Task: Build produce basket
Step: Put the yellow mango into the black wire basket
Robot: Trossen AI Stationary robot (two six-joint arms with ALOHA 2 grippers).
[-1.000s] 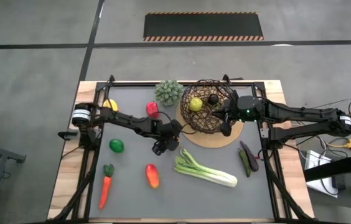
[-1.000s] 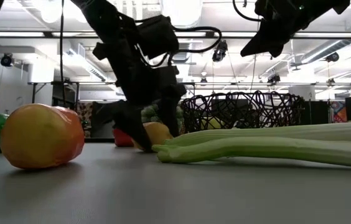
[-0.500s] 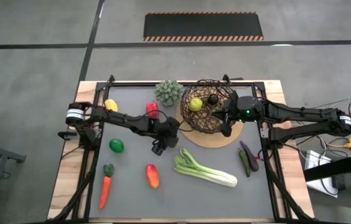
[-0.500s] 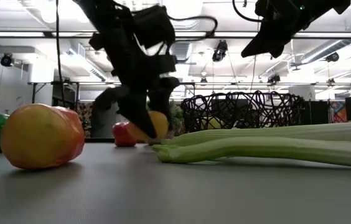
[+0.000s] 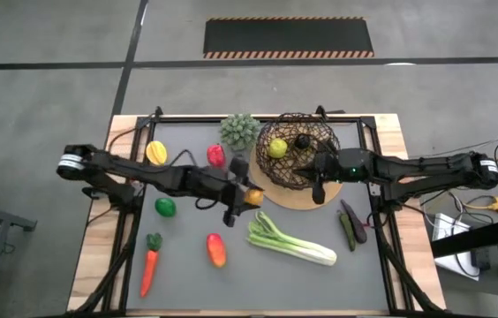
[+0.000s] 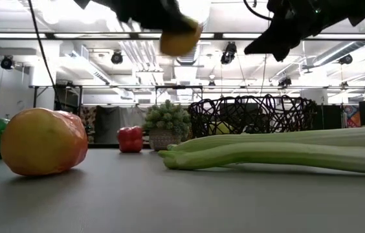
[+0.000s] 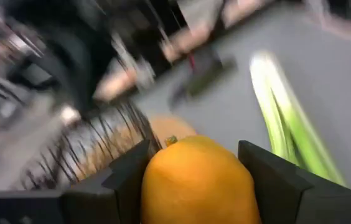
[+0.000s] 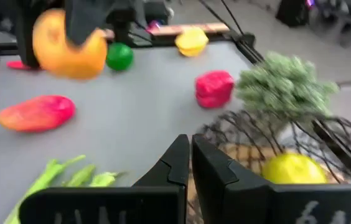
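Carrying step: my left gripper (image 5: 251, 195) has an orange fruit (image 5: 254, 196) clamped between its fingers (image 7: 126, 180) and lifted clear of the table (image 5: 187, 256); in the low view it hangs high above the mat surface. The jaws stand partway apart, pressed on either side of the fruit, which fills the gap in my wrist view. The basket (image 5: 295, 161) sits just ahead of the gripper and off to one side, on a tan round mat (image 5: 315, 196), with a yellow fruit (image 5: 277, 147) and a dark piece (image 5: 302, 140) already inside. To do this well, I judge I should stay high enough to clear the wire rim, bring the fruit over the open middle and not the edge, and lower before releasing so it doesn't bounce out. Watch my right gripper (image 5: 317, 192): fingers together, holding nothing, parked right at the basket's near rim, close to my path. The leek-like stalk (image 5: 291, 240) lies below and beyond my gripper. Still on the table behind me: red pepper (image 5: 216, 155), green piece (image 5: 165, 207), carrot (image 5: 149, 265), red-orange piece (image 5: 216, 249).
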